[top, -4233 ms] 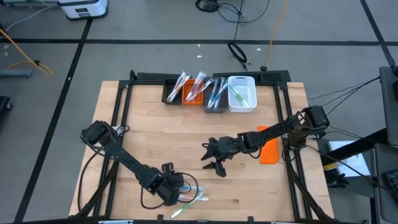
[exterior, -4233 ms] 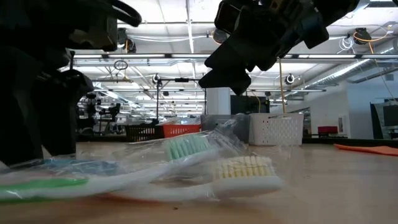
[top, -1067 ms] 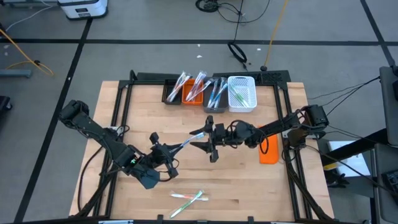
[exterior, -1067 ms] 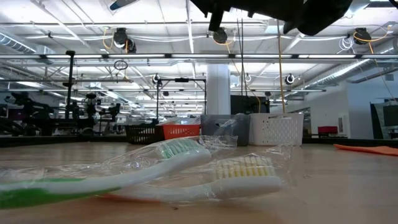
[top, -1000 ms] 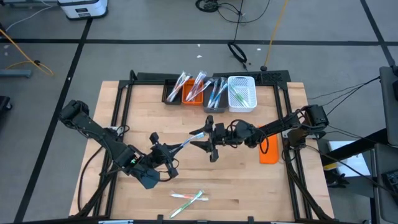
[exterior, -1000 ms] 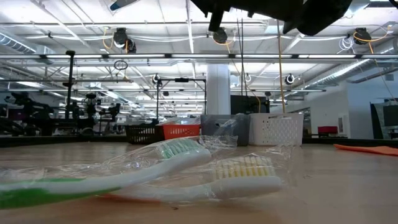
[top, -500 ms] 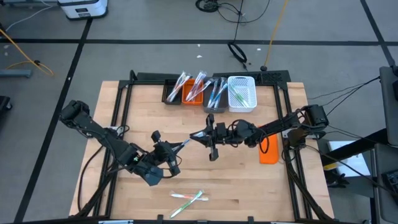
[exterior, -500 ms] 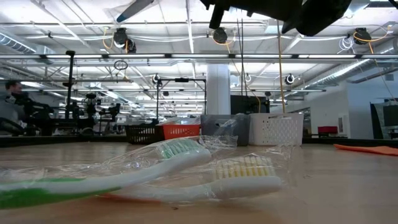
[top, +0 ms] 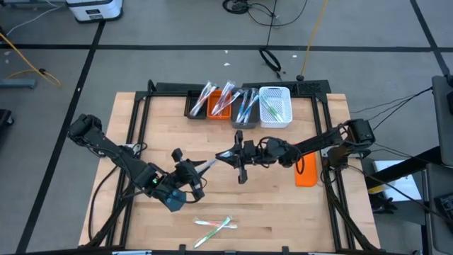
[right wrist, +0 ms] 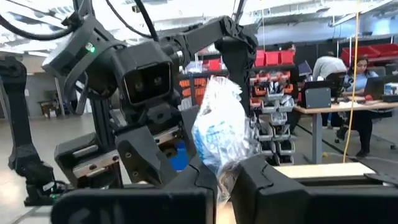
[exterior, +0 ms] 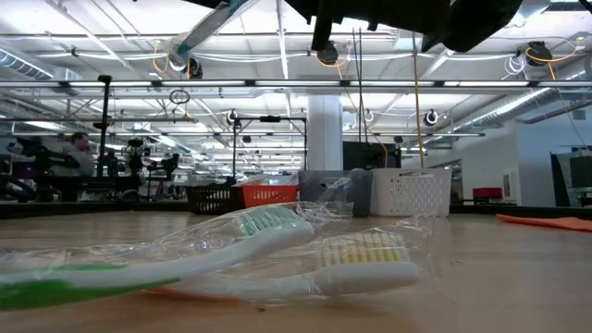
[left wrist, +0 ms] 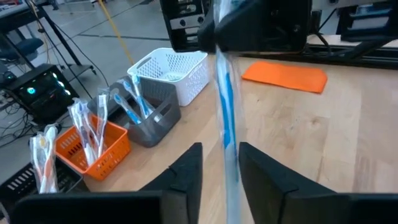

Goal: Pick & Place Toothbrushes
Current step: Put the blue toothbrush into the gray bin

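Right claw (top: 228, 156) now clamps the blue toothbrush (left wrist: 226, 118); left claw (top: 196, 169) has parted.

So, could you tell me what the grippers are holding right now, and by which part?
The right gripper is shut on the wrapped end of a blue toothbrush; the left gripper has opened around the other end.

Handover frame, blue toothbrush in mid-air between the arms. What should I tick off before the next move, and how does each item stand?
1. Right gripper shut on the blue toothbrush: ok.
2. Left gripper clear of the handle: jaws apart with a gap on one side; fully clear, cannot tell.
3. Toothbrush raised off the table: ok.
4. Path to the gray bin holding blue brushes, nothing standing in between: ok.
5. Two wrapped toothbrushes lying near the table's front edge, not yet binned: not ok.
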Controlling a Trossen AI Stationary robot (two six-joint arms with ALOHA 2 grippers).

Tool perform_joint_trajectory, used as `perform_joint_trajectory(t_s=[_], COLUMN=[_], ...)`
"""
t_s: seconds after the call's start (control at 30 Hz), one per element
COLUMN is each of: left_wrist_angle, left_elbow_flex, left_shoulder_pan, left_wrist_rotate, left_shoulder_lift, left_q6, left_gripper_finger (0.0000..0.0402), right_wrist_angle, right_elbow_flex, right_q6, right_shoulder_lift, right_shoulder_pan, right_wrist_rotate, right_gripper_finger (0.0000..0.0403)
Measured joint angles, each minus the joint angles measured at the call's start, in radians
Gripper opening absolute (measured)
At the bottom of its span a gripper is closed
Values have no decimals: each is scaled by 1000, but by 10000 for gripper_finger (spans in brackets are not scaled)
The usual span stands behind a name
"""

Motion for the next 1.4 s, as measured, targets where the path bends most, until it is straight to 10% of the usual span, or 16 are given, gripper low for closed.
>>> perform_joint_trajectory(t_s=[0.5, 1.4], left_wrist_angle=[-27, -26], left_elbow_flex=[0, 0], left_shoulder_pan=[0, 21], left_wrist_rotate=[-2, 63], left_shoulder_lift=[0, 0], left_q6=[49, 33], left_gripper_finger=[217, 211], right_wrist_angle=[-408, -700], right_elbow_flex=[0, 0], right_q6=[-4, 122], right_shoulder_lift=[-149, -229], right_shoulder_pan=[-17, -513], right_wrist_rotate=[109, 233], right_gripper_finger=[9, 8])
